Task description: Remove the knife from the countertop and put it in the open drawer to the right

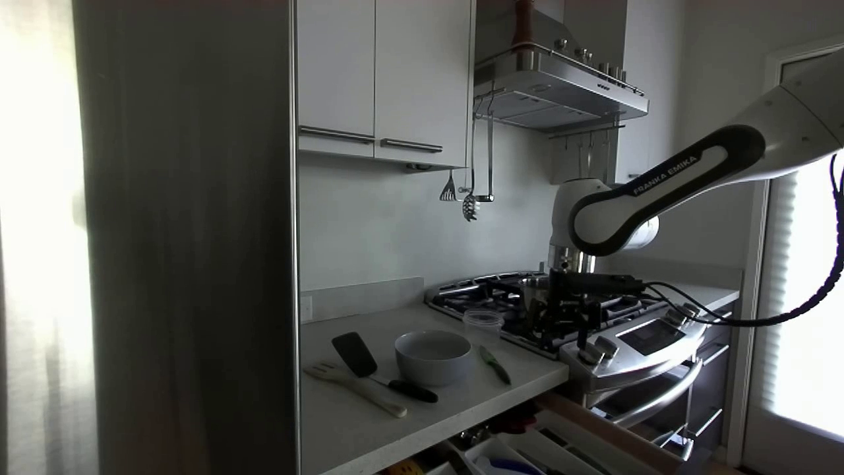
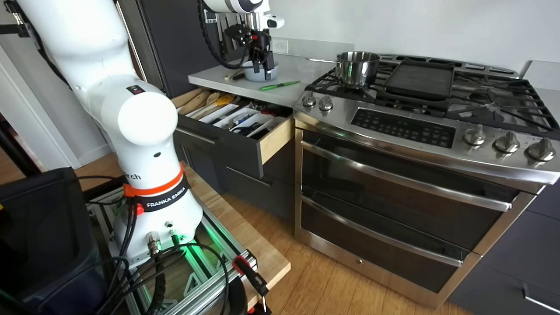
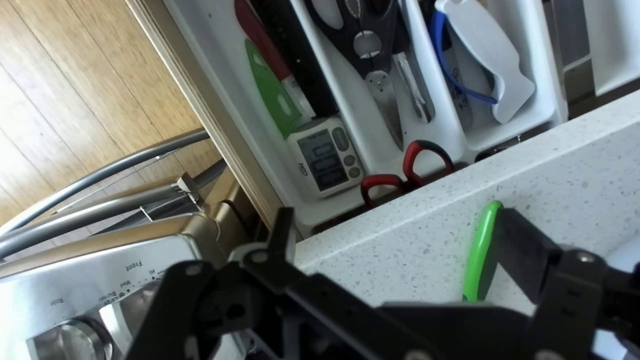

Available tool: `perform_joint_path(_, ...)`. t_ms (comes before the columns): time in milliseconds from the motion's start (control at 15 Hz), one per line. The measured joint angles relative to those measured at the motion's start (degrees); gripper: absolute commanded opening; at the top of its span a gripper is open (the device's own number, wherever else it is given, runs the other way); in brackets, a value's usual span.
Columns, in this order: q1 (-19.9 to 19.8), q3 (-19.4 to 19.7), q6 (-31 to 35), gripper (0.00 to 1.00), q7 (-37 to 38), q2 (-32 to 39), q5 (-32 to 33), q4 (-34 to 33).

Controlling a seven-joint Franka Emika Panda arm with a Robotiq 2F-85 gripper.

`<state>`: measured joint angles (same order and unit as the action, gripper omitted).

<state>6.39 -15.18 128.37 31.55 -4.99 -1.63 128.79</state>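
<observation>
Gripper (image 3: 402, 235) spread wide, holding nothing, and one finger (image 3: 527, 255) overlaps the knife (image 3: 481, 247) in wrist view (touching? can't tell): lowering off-centre could pin it against the table (image 3: 390, 265)!

Knife (image 3: 481, 252) on the countertop (image 3: 380, 270): one
Bowl (image 1: 428, 366): one
Black spatula (image 1: 358, 358): one
Wooden fork (image 1: 369, 394): one
Clear container (image 1: 483, 324): one
Open drawer (image 2: 277, 141): one
Timer (image 3: 327, 157) in the drawer: one
Black-handled shears (image 3: 377, 60) in the drawer: one pair
Red handle loops (image 3: 409, 162): two
Pot (image 2: 358, 70) on the stove (image 2: 457, 154): one
Griddle (image 2: 421, 81): one
Stove knobs (image 2: 541, 150) in an exterior view: five
Oven handles (image 2: 402, 178): two
Gripper (image 3: 397, 222): one
Gripper fingers (image 3: 521, 247): two
</observation>
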Motion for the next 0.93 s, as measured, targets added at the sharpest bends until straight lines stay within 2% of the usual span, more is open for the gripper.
perform_joint_path(533, 3.0, 0.8, 6.9, 1.0, 11.8, 10.4, 8.9, -6.2)
perform_joint_path(933, 6.4, 2.9, 9.8, 1.0, 16.1, 16.1, 11.2, -10.0)
